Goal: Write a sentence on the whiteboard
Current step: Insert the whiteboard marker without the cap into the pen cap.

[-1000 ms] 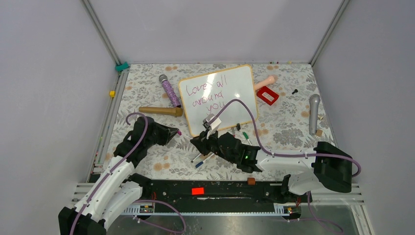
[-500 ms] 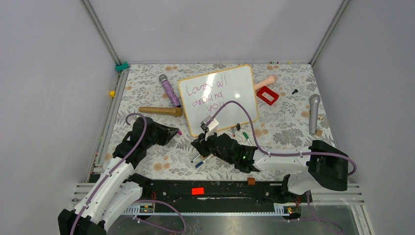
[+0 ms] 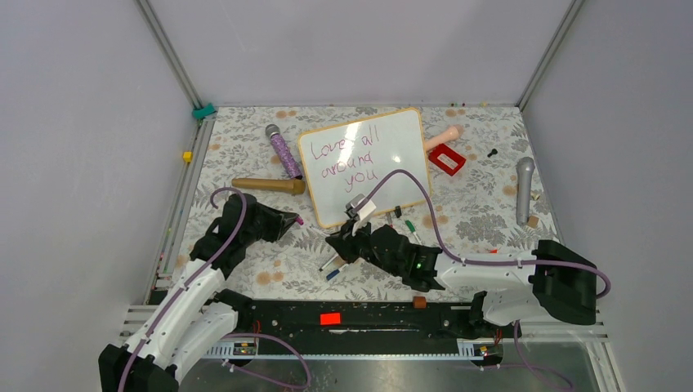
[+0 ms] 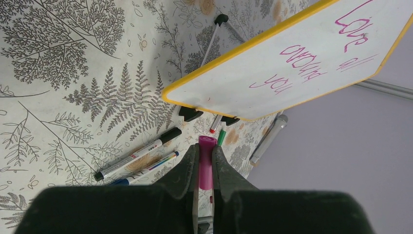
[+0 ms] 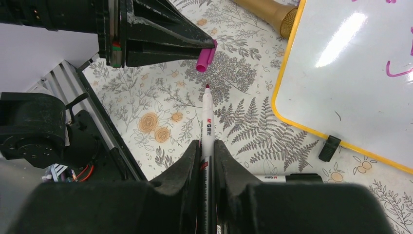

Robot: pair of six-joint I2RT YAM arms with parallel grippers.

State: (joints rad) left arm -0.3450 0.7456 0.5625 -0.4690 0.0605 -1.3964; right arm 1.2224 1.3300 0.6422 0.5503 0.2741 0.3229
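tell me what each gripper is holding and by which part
The left gripper pinches the pink marker cap by its sides, one end poking out. The right gripper holds the uncapped marker by its barrel, tip forward.

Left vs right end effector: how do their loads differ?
Left end effector pinches a short pink cap; right end effector grips a long white marker, tip bare. The cap is plain; the marker carries printed lettering. Both shut, both off the whiteboard.
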